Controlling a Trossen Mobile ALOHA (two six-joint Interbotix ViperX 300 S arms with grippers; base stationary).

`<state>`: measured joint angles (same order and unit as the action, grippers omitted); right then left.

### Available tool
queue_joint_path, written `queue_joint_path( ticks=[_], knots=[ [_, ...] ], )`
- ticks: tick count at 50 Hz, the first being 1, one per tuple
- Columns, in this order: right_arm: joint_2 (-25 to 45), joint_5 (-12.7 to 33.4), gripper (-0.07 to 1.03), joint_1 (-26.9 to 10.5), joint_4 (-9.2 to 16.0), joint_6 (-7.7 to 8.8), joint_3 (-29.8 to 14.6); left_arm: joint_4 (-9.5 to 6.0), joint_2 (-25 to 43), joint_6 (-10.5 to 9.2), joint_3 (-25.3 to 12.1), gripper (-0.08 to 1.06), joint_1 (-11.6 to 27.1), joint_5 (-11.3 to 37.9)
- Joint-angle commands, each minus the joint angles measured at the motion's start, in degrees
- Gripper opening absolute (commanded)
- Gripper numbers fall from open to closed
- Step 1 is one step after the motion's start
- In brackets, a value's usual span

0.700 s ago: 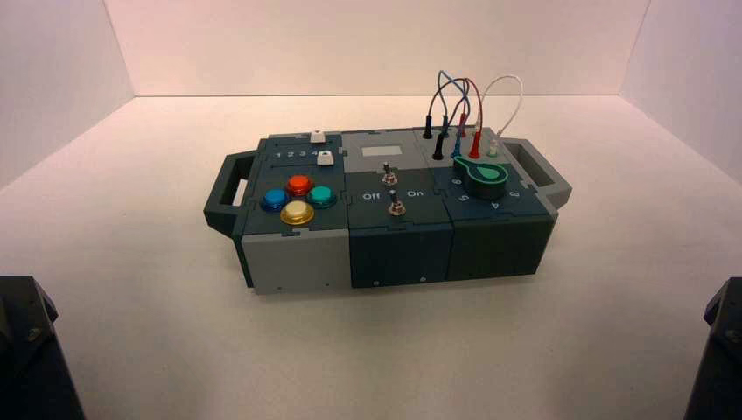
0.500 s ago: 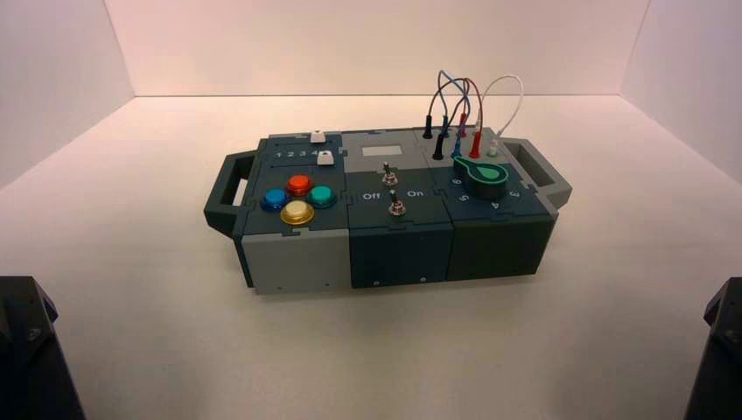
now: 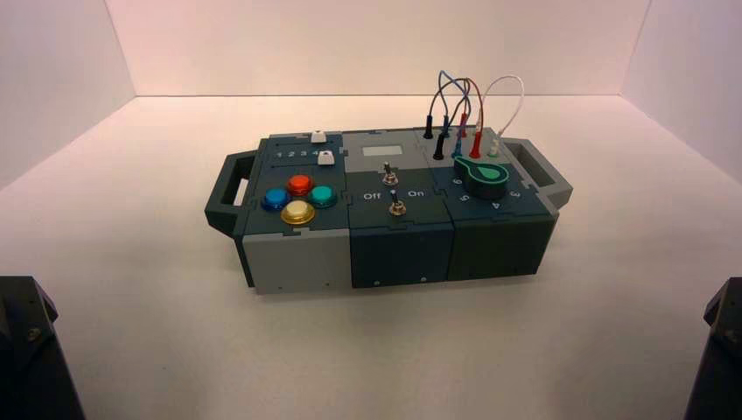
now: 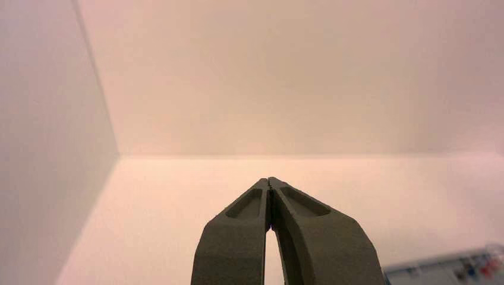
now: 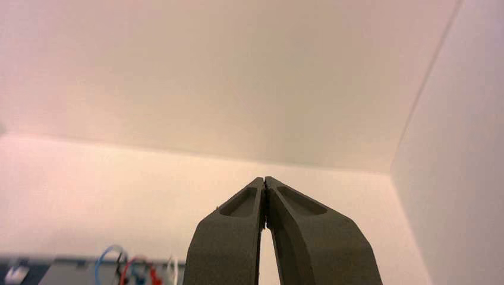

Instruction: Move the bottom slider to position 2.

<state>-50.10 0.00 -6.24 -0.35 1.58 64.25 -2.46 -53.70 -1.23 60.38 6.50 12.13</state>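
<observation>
The box (image 3: 297,258) stands in the middle of the white floor. The bottom slider (image 3: 326,158) is a small white cap on a dark track with white digits 1 2 3 4. Position 2 (image 3: 290,155) is the second digit of that row. The twin white cap (image 3: 318,136) sits on the plain track behind it. My left gripper (image 4: 269,180) is shut and empty, far from the box at the near left. My right gripper (image 5: 264,179) is shut and empty, at the near right. Both arms (image 3: 26,350) show only as dark shapes in the lower corners.
Below the sliders are four round buttons (image 3: 298,197). Two toggle switches (image 3: 393,191) stand mid-box, and the green dial (image 3: 484,176) and plugged wires (image 3: 464,114) are on the right. Handles (image 3: 226,191) stick out at both ends. White walls enclose the floor.
</observation>
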Motion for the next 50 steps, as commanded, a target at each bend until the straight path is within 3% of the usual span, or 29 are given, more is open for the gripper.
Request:
queue_joint_path(
  ticks=[1, 5, 16, 24, 34, 50],
  knots=[
    [3.5, 5.1, -0.02, -2.9, 0.0, 0.00, -4.4, -0.44, 1.2, -0.26, -5.2, -0.03, 0.4, 10.5],
    [6.0, 7.6, -0.02, -5.4, 0.0, 0.00, -5.6, -1.23, 2.8, -0.35, -7.4, -0.03, 1.2, 16.7],
    [10.3, 11.5, -0.02, -11.7, 0.4, -0.26, -7.8, -1.32, 7.2, -0.35, -9.1, -0.03, 4.9, 22.7],
    [13.0, 14.2, -0.02, -12.7, 1.8, -0.62, -9.1, -1.85, 9.0, -1.67, -8.8, -0.03, 7.6, 23.4],
    [19.4, 17.8, -0.02, -13.3, 2.1, -0.53, -10.7, -2.02, 9.3, -3.87, -8.1, -0.03, 7.9, 24.3],
    [27.9, 21.1, -0.02, -22.9, 3.9, -0.70, -15.4, -2.20, 13.9, -4.83, -5.3, -0.03, 8.7, 24.7]
  ],
)
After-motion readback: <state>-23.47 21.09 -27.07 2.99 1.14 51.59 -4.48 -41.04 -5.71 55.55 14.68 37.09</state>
